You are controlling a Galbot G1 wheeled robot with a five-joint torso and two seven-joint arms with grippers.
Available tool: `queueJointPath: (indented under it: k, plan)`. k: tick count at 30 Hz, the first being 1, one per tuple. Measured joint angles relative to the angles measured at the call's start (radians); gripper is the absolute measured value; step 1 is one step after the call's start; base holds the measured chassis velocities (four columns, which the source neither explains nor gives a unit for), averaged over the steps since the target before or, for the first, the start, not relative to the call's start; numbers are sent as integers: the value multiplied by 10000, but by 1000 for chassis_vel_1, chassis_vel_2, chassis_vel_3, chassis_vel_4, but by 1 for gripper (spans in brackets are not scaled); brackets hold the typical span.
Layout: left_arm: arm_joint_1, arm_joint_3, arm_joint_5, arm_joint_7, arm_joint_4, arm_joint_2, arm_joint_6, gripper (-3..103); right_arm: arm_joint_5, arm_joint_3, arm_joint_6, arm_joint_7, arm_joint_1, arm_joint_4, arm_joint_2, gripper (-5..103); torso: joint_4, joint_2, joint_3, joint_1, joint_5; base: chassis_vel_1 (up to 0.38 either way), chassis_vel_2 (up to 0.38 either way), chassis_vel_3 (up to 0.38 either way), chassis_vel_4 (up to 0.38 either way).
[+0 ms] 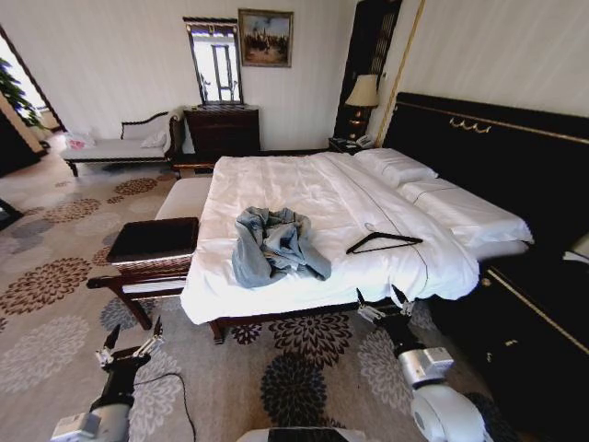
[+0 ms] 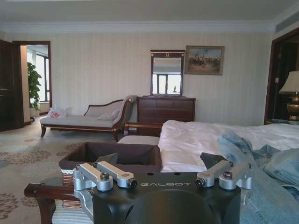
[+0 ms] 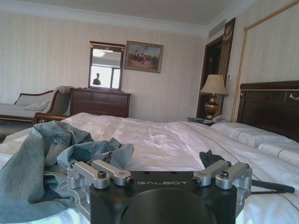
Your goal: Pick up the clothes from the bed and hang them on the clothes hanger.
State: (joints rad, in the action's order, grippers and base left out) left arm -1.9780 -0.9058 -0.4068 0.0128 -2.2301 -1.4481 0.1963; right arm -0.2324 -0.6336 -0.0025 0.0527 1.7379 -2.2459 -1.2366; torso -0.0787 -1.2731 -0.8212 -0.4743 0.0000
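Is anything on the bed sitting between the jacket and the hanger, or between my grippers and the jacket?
Nothing visible. Bare white sheet separates the jacket from the hanger on the bed. The left gripper and right gripper are open, short of the bed's near edge.

Daylight enters through the open doorway (image 2: 36, 77) at the far left, blown out white, and glares off the wide white-sheeted bed (image 1: 304, 198). The table lamp (image 3: 213, 95) is unlit. The head view bows straight lines at its edges (walls lean), with dark right-hand corners.
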Motion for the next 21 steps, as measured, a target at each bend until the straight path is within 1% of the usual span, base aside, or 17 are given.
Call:
queueJointPath:
  k: [6, 14, 21]
  plan:
    - [133, 32, 171, -2, 8, 93, -64, 100, 179, -21, 215, -114, -42, 117, -57, 100, 0, 0, 0, 0, 0, 0, 0, 0, 0]
    - [98, 197, 349, -1, 70, -27, -31, 100, 293, 3, 295, -121, 28, 202, -205, 100, 0, 0, 0, 2, 0, 0, 0, 0, 0]
    - [-4, 178, 329, 14, 145, -54, 74, 100, 467, 126, 344, -126, 31, 302, -250, 100, 0, -1, 1, 2, 0, -100, 77, 90, -95]
